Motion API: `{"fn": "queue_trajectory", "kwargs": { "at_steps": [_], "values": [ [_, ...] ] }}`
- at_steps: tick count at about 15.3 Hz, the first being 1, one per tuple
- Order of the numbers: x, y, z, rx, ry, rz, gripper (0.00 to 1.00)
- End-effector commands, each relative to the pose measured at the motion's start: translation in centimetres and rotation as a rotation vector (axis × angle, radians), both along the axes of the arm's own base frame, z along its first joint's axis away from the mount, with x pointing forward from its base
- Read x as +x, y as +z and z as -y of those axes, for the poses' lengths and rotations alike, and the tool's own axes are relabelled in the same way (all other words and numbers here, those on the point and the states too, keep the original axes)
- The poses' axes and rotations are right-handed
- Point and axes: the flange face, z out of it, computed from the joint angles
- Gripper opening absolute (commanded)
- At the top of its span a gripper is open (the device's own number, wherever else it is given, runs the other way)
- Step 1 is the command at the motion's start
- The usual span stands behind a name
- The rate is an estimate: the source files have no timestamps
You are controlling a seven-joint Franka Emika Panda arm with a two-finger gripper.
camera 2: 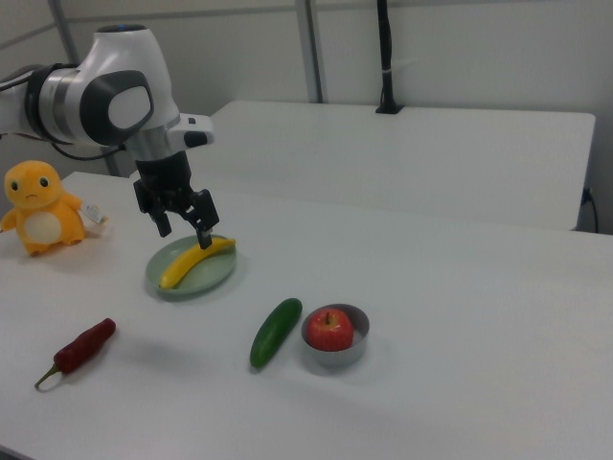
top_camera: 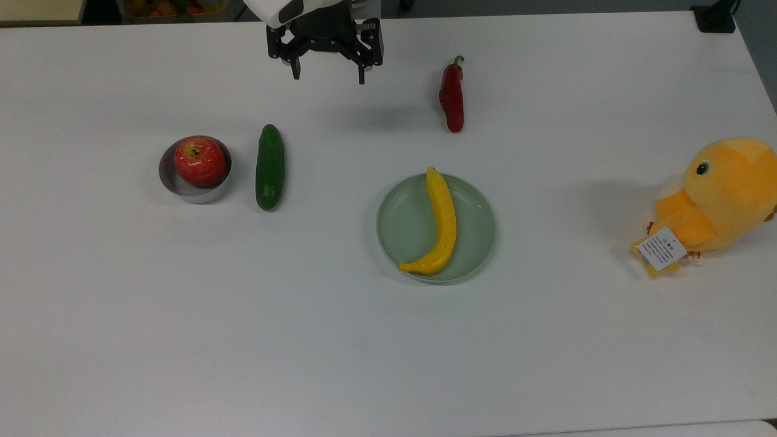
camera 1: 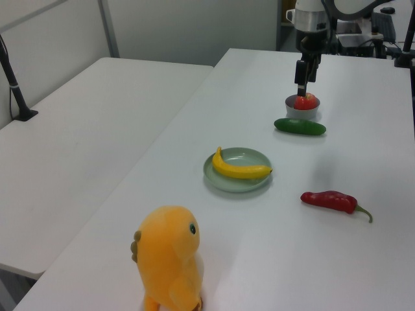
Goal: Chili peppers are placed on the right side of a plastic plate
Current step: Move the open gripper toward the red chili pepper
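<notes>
Plainly, the coming move is governed by one relation — the chili pepper lies off to the top view's right of the tool (top_camera: 328,76), well apart from it, on the bare white surface (top_camera: 182,315). The tool is held above the surface with its two fingers spread apart and nothing between them. The chili's long axis is seen to run almost straight up and down in the top view, the green stem toward the far edge and the tapered tip pointing toward the plastic plate (top_camera: 413,230), which sits nearer the camera and is occupied by a banana (top_camera: 441,224). A sideways travel toward the top view's right would therefore seem to be called for, followed by a descent. The finger gap appears to lie across the chili's length already, so little wrist rotation is judged necessary. The bare surface to the top view's right of the plate — short of the plush toy (top_camera: 716,200) — is the likely resting place.
</notes>
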Motion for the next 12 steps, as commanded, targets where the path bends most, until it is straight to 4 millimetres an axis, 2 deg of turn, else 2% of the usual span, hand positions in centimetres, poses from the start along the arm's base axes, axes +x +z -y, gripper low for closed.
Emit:
{"fn": "queue_trajectory", "kwargs": {
  "at_steps": [1,5,8,12],
  "values": [
    [-0.6,0.0,-1.1,0.000,0.007,-0.008,1.00],
    [-0.6,0.1,-1.2,0.003,0.004,-0.009,1.00],
    [-1.3,-0.9,-1.5,0.002,0.011,-0.031,1.00],
    [-3.3,-2.2,-3.1,0.002,0.043,-0.063,1.00]
  ]
}}
